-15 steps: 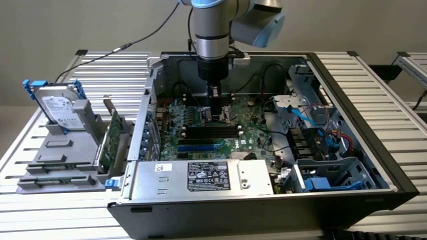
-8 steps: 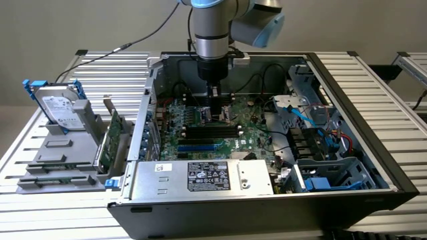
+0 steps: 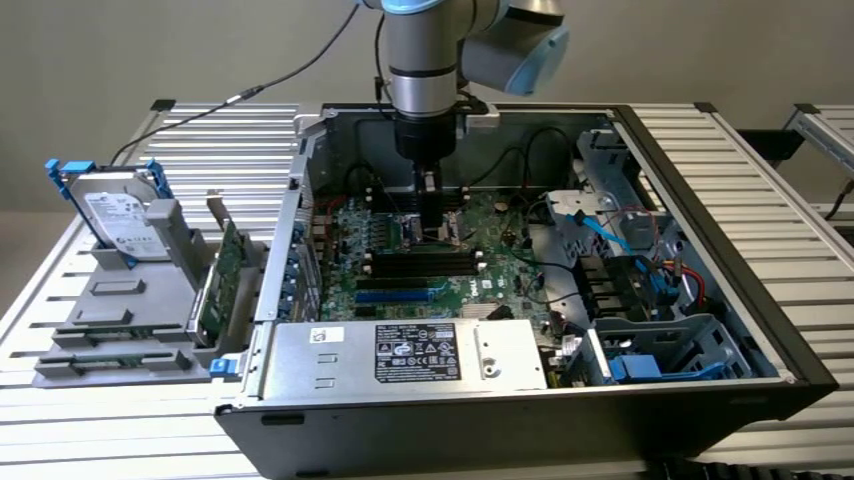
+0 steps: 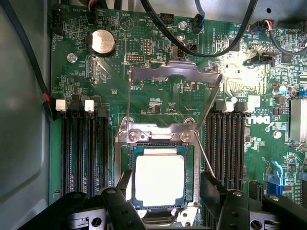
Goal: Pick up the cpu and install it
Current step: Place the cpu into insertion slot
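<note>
Gripper (image 4: 166,182): wide open with nothing in its grasp as I watched from the remote desk.
Fingers (image 4: 119,194): black, one on each side of the cpu (image 4: 159,179), and apart from it as far as I could tell.
Cpu: lay flat in the socket (image 4: 192,167), silvery top plate facing up, directly between the open jaws.
Retention frame (image 4: 173,72): swung up and open, hinged at the socket's edge.
Lever (image 4: 207,160): a thin metal rod, slanted just beside the socket.
Motherboard (image 4: 158,103): green, with memory slots (image 4: 84,148) on both sides of the socket, a coin battery (image 4: 103,41) farther off, and black cables (image 4: 192,48) looped across it.
Arm (image 3: 424,70): reached straight down into the open computer case (image 3: 534,440), which lay on its side on a slatted metal table (image 3: 747,150).
Hard drive (image 3: 118,212): stood upright with blue brackets in a grey holder (image 3: 120,310) outside the case, on the exterior view's left, well apart from my gripper.
</note>
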Robot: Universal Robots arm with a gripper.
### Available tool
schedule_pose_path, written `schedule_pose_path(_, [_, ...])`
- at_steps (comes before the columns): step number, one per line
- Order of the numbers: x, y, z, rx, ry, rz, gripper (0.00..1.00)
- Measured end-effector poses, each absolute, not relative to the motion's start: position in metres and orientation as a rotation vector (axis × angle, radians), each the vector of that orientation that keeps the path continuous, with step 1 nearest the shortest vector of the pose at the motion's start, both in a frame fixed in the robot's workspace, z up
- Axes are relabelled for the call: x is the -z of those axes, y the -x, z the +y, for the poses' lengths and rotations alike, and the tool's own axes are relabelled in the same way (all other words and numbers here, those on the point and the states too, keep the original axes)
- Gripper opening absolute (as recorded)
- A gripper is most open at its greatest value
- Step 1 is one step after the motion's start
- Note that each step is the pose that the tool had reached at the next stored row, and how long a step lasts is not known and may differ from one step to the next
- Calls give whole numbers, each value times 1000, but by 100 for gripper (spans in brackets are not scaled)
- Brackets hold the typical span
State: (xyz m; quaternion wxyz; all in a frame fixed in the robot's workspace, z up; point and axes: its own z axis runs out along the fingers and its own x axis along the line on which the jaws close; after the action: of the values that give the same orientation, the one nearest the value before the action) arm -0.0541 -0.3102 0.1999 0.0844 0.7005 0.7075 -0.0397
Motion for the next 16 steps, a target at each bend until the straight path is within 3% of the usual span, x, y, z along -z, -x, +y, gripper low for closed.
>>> schedule_pose_path(16, [-202,54,-309,70,-2115,2134,68])
